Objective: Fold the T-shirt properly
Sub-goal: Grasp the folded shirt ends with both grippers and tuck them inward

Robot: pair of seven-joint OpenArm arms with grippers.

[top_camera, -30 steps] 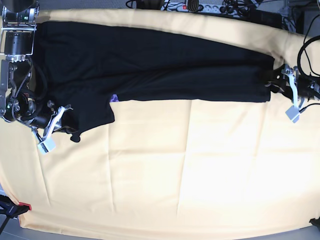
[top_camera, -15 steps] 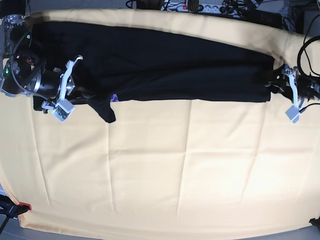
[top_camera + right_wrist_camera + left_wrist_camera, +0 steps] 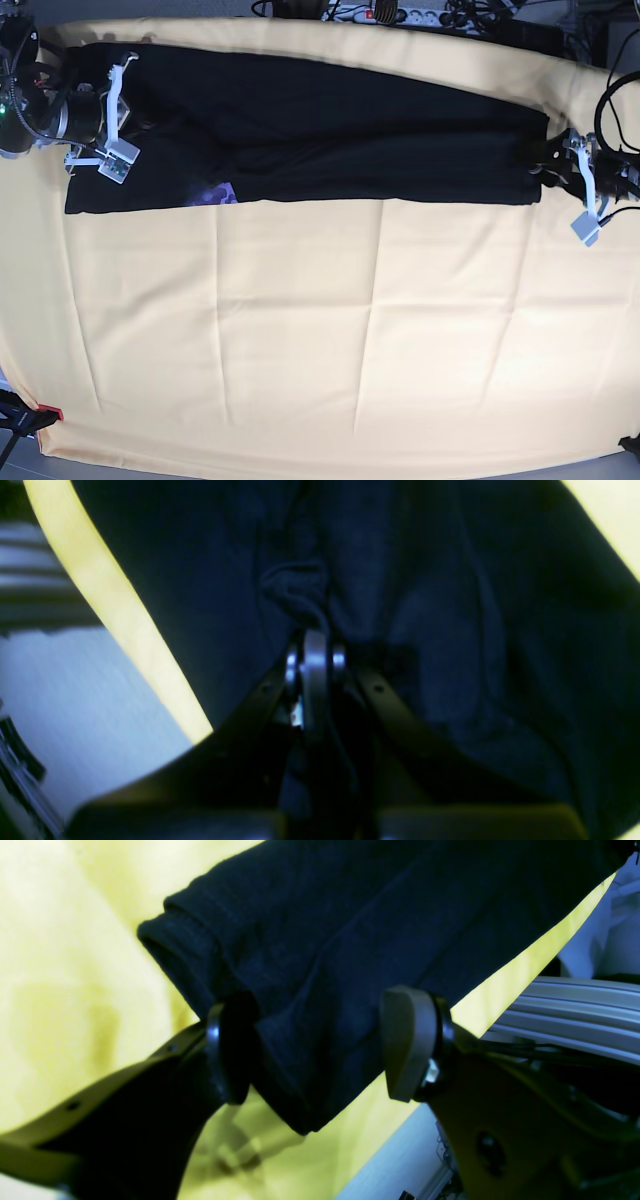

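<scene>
1. Since a second ago, the right arm has swung from the near edge up to the far left corner in the base view, dragging the sleeve flap over the body.
2. T-shirt (image 3: 300, 135) now lies as a long black band across the far side of the yellow table cloth (image 3: 320, 340), long axis running arm to arm.
3. Right gripper (image 3: 122, 105), jaws pinched tight on bunched fabric at that end.
4. Left gripper (image 3: 578, 172), jaws spread wide, straddling the folded hem corner, not clamped. It's the nearer arm for that end; cloth runs straight away from its jaws.
5. Purple print patch (image 3: 215, 192) peeks out; no readable text anywhere.
</scene>
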